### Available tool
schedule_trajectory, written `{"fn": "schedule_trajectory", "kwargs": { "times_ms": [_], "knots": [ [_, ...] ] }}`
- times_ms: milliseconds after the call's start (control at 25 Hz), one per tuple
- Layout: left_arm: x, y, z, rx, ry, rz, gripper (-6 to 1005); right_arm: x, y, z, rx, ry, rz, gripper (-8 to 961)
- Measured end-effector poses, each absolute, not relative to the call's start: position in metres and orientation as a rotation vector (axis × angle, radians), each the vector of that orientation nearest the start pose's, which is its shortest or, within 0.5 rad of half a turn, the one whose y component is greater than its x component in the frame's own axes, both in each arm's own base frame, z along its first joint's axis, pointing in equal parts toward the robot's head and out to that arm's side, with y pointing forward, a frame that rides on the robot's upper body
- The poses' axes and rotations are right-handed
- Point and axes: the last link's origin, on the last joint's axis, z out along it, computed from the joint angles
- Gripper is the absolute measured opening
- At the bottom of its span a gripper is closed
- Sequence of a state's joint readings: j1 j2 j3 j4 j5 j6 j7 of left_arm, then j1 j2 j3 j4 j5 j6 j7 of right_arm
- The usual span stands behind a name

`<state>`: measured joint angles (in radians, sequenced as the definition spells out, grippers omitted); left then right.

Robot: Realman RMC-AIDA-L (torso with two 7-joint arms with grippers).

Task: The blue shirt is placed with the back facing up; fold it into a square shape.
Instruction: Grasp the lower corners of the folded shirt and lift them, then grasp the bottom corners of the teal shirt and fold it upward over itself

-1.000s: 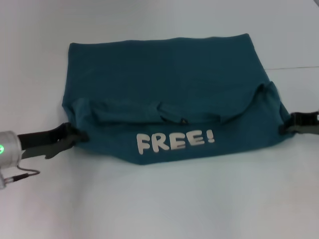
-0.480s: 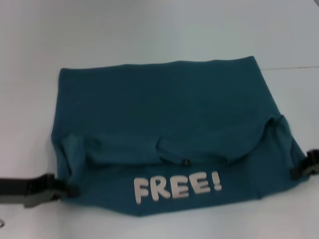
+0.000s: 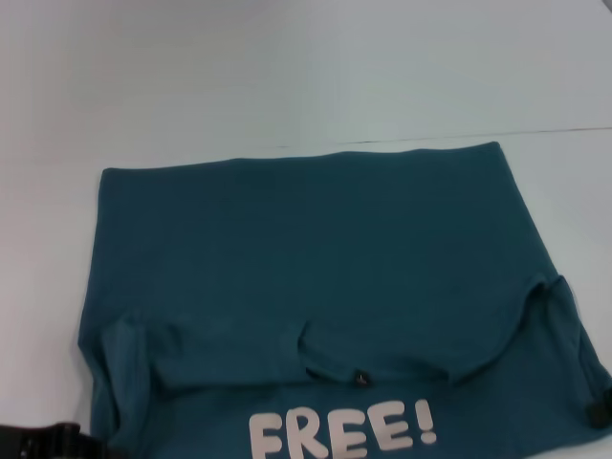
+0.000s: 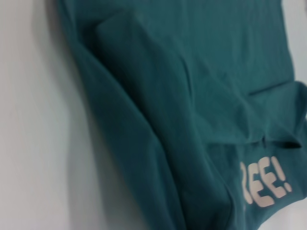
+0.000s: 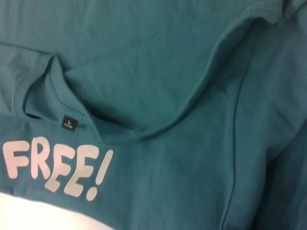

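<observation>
Head view, shirt: the blue shirt [image 3: 316, 287] fills the lower middle of the frame on the white table [image 3: 287, 67], far hem running straight across the centre.
Head view, fold: near part doubled over, so white "FREE!" lettering [image 3: 342, 430] sits at the bottom edge, letter bases cut off by the frame.
Head view, left gripper: the left gripper [image 3: 72, 442] is only a black sliver in the lower left corner, at the shirt's corner; whether it's clenched or released, can't tell.
Head view, right gripper: the right gripper [image 3: 599, 411] is a dark tip at the lower right edge, against the cloth; grip unreadable too.
Left wrist view: draped teal folds, lettering at lower right cut to "REE!"; own fingers hidden.
Right wrist view: collar opening and a black size tag [image 5: 70, 123] at left, lettering below it; fingers out of sight.
</observation>
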<state>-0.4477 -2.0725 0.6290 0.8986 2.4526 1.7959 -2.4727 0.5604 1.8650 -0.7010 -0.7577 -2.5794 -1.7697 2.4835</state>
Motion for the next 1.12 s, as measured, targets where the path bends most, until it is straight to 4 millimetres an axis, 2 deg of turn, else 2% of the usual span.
{"fn": "schedule_trajectory", "kwargs": {
  "times_ms": [320, 520, 760, 920, 1120],
  "knots": [
    [-0.313, 0.260, 0.029, -2.310, -2.179, -0.131, 77, 0.338, 0.290, 0.084, -2.264, 2.062, -0.192, 38],
    [-0.311, 0.258, 0.035, -2.349, -2.171, -0.137, 82, 0.332, 0.287, 0.090, -2.341, 2.047, -0.116, 37],
    [-0.303, 0.279, 0.057, -2.341, -2.124, -0.237, 88, 0.320, 0.302, 0.106, -2.371, 1.981, 0.053, 39],
    [-0.294, 0.296, 0.064, -2.313, -2.125, -0.267, 93, 0.308, 0.319, 0.119, -2.353, 1.932, 0.214, 38],
    [-0.274, 0.322, 0.071, -2.295, -2.116, -0.295, 98, 0.299, 0.340, 0.138, -2.275, 1.876, 0.385, 37]
  ]
}}
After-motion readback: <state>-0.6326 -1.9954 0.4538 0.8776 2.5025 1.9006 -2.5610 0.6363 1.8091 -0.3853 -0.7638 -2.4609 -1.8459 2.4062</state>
